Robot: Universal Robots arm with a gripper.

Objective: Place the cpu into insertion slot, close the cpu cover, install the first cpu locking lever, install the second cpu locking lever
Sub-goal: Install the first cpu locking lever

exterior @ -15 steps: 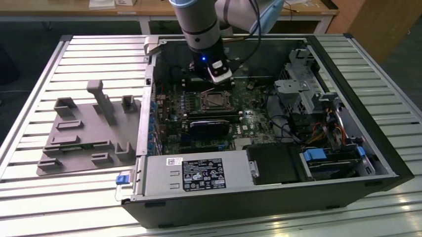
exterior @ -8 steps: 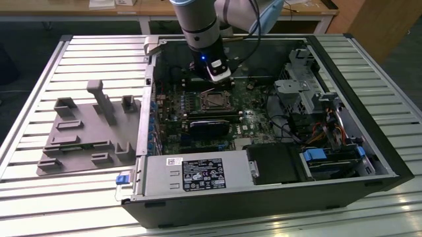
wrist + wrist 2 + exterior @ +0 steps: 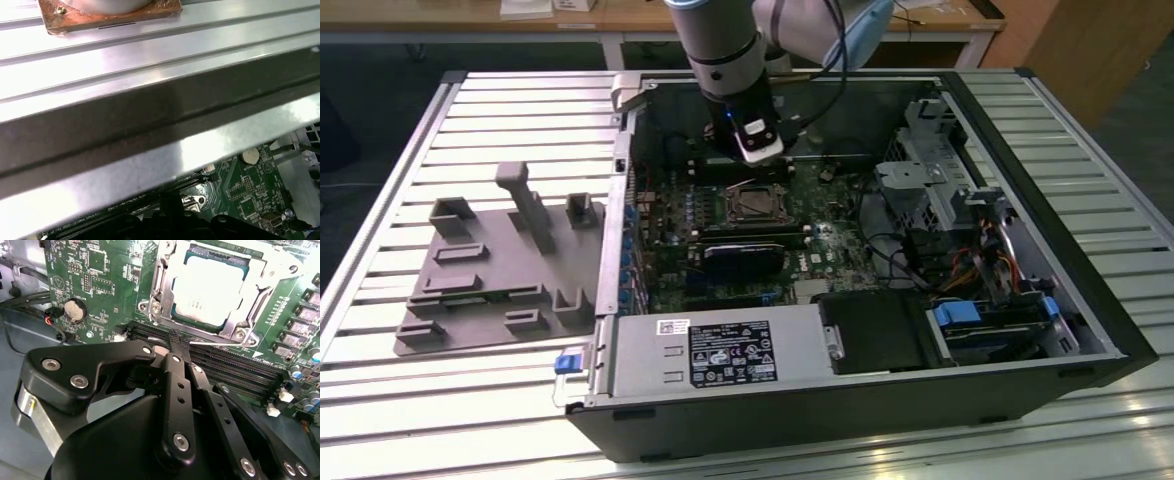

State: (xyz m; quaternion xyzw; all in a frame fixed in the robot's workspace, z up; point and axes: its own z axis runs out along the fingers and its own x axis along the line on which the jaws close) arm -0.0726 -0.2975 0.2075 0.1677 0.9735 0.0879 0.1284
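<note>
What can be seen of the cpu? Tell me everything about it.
The cpu is a flat square chip with a pale, silvery metal face washed by glare. It lies level in the insertion slot on the green board, with a thin dark-green edge showing along one side. The silvery cpu cover appears to lie down around it, framing the face in its window. The hand is close by but apart from it.

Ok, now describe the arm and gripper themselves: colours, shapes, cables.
The arm is a silver-grey cylinder with a pale blue joint cap. It turns black toward the wrist, where a white block sits. A black cable runs alongside it. The gripper is matte black, built of chunky jointed links studded with silver screw heads, with a straight silvery metal link at one side.
</note>
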